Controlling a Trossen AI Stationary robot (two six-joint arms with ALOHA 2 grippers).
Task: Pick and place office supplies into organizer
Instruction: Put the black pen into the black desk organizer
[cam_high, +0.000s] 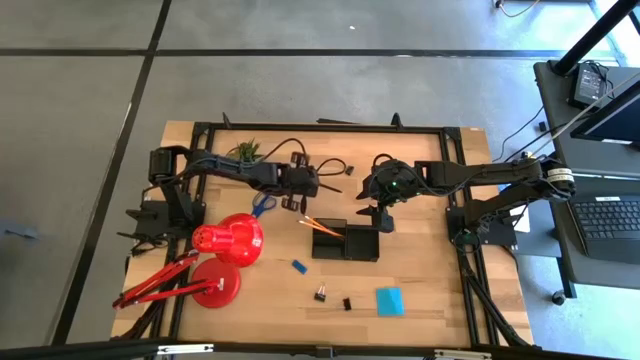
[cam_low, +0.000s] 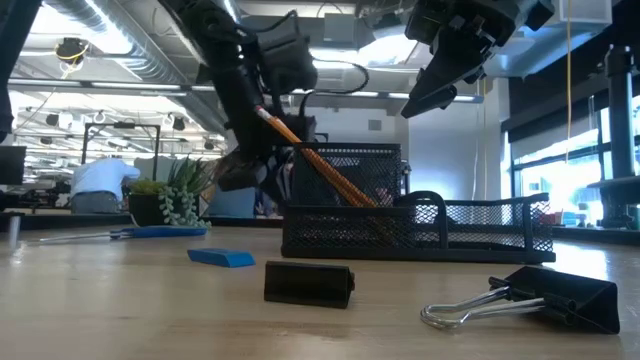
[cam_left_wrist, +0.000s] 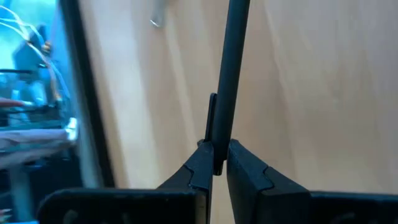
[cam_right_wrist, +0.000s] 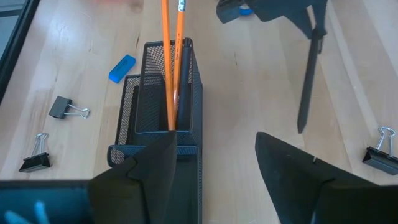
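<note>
Pretty clearly a robotics lab in a big open-plan industrial office. The pale wooden counter sits in a black metal frame on grey concrete floor. At 3 o'clock there's a dark workstation desk with a black keyboard. From table height you see exposed silver ceiling ducts, strip lights, tall bright windows, and a person in a light shirt seated far back.
</note>
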